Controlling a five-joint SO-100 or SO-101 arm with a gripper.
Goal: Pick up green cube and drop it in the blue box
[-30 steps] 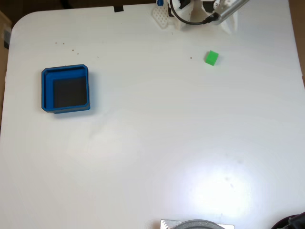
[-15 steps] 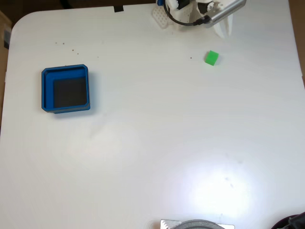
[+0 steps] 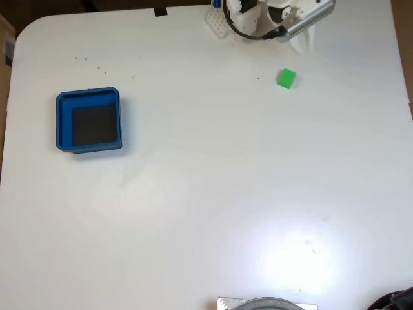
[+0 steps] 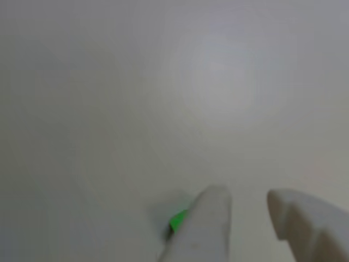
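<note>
Green cube (image 3: pixel 287 79) untouched on worktop (image 3: pixel 213 194), near gripper (image 4: pixel 248 203); approach step, jaws apart. Next: straddle, close, carry to blue box (image 3: pixel 89 121).

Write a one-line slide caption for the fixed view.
Green cube lies alone on the white table, far right of the blue box, with the gripper just above it at the top edge.

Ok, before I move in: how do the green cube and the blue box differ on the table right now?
The green cube is solid, bright green and far smaller than the blue box, which is a shallow open tray with raised walls and a dark floor. In the fixed view the cube sits upper right, close to the gripper; the box sits far left. The cube stands slightly turned; the box lies square to the frame. Both rest untouched on the white table.
</note>
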